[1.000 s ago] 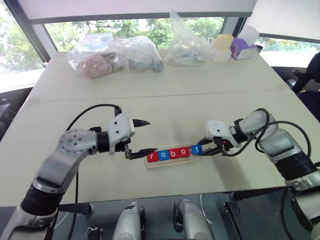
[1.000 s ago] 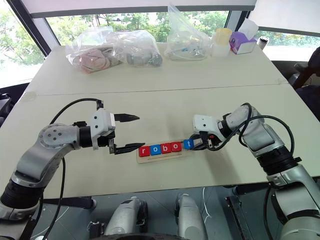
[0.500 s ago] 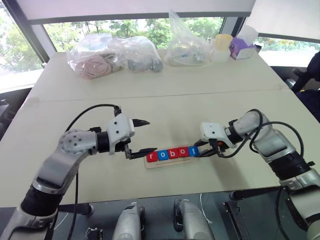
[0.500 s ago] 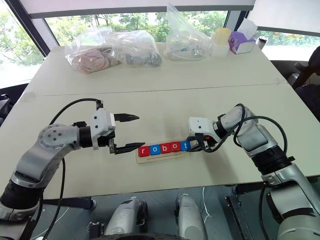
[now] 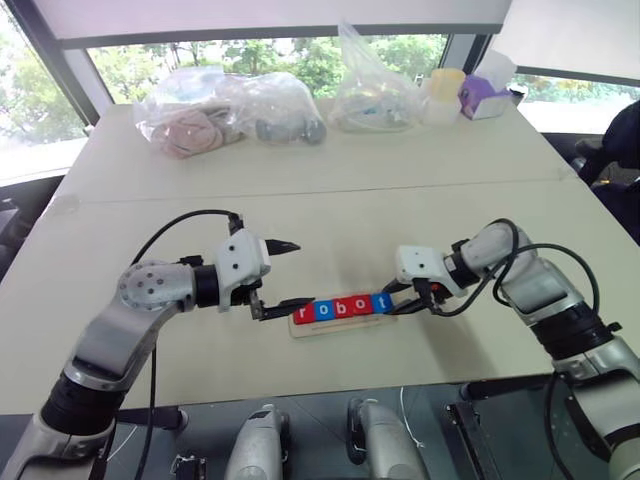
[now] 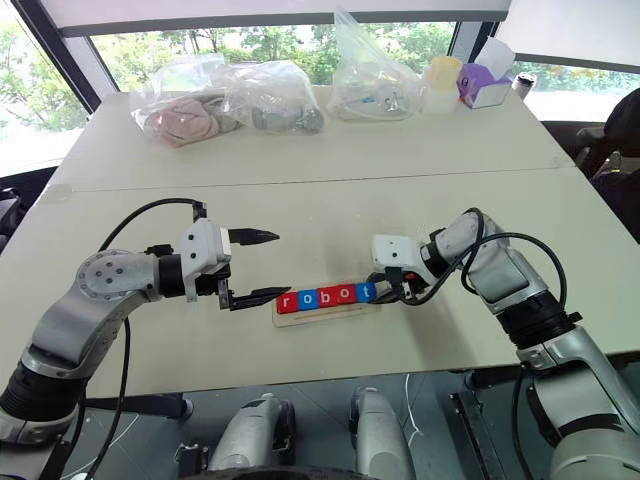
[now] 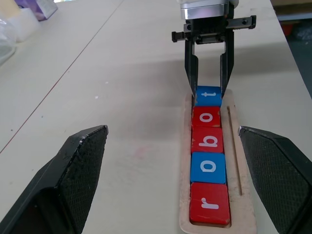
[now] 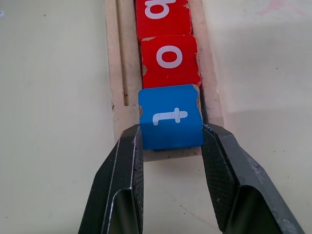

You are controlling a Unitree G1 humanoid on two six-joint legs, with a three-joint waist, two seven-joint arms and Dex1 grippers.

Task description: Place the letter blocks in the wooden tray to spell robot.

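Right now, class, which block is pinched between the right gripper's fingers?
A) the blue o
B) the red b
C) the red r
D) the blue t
D: the right gripper has a finger on each side of the blue t block, at the end of the wooden tray next to the red o block.

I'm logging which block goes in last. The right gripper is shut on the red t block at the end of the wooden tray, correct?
Not quite: the t block is blue, not red, as the right wrist view shows. The right gripper is shut on it at the end of the wooden tray.
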